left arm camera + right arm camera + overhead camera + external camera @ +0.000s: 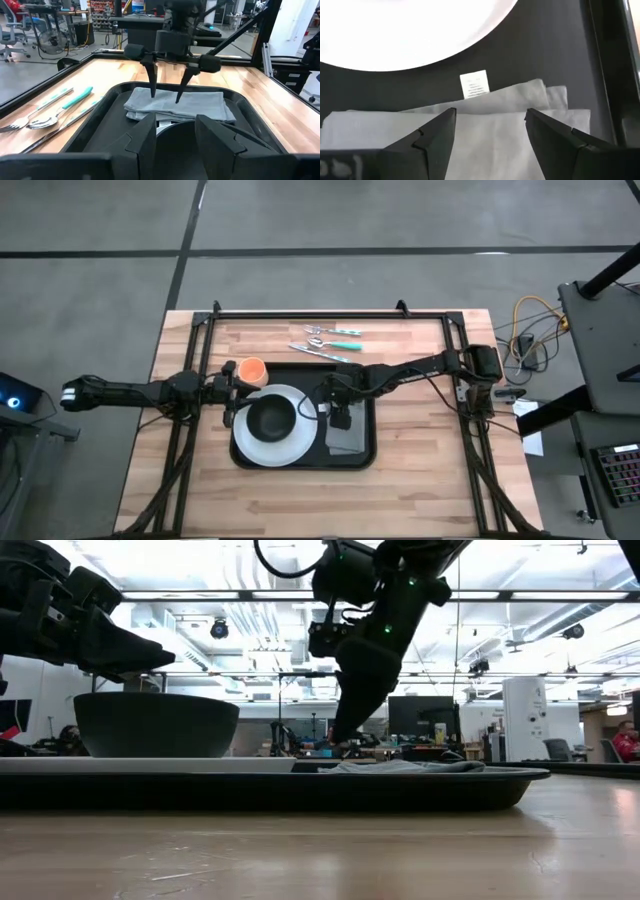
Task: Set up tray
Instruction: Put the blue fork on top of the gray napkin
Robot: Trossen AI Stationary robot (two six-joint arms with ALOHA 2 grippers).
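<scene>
You've got the tray [362,458] sitting mid-desk, long side running left-right, on the wooden desk [430,480]. On its left half: white plate [262,448] w/ a black bowl [270,417] on it; plate edge lies just inside the tray's left rim. On the right half: folded grey napkin [349,438], lying flat, small white label [474,85] showing at one fold.

Right tool [337,412] is over the napkin, pointing down, fingers spread apart w/ nothing between them. In the left wrist view you see both thin fingertips [152,80] down at the cloth; from the low view they look to be just touching it, but hard to be sure.

Left tool [234,408] is at the bowl's left side, just above the plate edge. Its fingers stand apart, holding nothing; the bowl's rim shows between them in its own wrist view [172,131].

Off the tray, toward the desk's far edge: fork, spoon and knife w/ teal handles [332,340], lying close together. An orange cup [251,368] stands in the tray's far-left corner, near the left arm.

Low view: bowl [155,724] sits left, napkin [405,767] low and flat right, tray rim [300,788] in front of both.
</scene>
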